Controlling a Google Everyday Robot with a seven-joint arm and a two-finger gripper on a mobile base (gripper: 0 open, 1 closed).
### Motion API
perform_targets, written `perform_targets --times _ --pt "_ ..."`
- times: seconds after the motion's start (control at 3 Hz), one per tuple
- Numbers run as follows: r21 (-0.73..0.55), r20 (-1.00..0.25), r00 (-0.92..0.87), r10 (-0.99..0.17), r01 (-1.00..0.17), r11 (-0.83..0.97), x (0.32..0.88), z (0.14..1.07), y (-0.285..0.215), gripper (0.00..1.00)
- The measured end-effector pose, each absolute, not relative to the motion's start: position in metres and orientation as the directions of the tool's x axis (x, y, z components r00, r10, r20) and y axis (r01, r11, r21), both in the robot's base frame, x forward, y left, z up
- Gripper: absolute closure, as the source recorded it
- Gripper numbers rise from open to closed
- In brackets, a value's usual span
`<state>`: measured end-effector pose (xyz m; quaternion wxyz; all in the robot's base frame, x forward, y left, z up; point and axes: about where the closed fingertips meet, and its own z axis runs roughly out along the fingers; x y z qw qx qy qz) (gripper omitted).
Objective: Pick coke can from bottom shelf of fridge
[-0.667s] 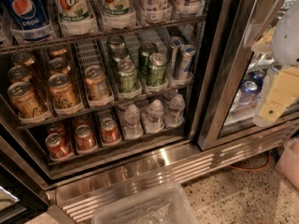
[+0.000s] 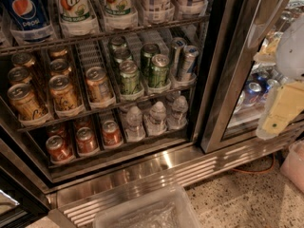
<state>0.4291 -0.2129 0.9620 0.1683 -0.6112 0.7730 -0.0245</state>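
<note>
The fridge (image 2: pixel 161 167) stands open with its steel frame in front of me. On the bottom shelf (image 2: pixel 118 153), several red coke cans stand in lanes at the left; the front ones are at the left (image 2: pixel 59 148), middle (image 2: pixel 86 139) and right (image 2: pixel 112 132). My gripper (image 2: pixel 278 110), a cream-coloured part under a white arm, hangs at the far right in front of the glass door (image 2: pixel 251 89). It is well to the right of the coke cans and holds nothing that I can see.
Small water bottles (image 2: pixel 156 118) fill the right side of the bottom shelf. Orange-gold cans (image 2: pixel 64 94) and green cans (image 2: pixel 130 77) stand on the rack above, large bottles (image 2: pixel 71 4) higher up. A clear plastic bin (image 2: pixel 142 213) sits on the floor below the sill. An orange cable (image 2: pixel 256 167) lies at right.
My gripper has dropped slightly at the right edge. The cans and shelves have not moved.
</note>
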Motion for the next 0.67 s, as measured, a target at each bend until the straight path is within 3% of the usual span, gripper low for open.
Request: perform_targets --times 0.67 --pt "-0.291 -0.419 -0.074 -0.905 -0.933 0.211 0.370 0.901 -0.176 0.00"
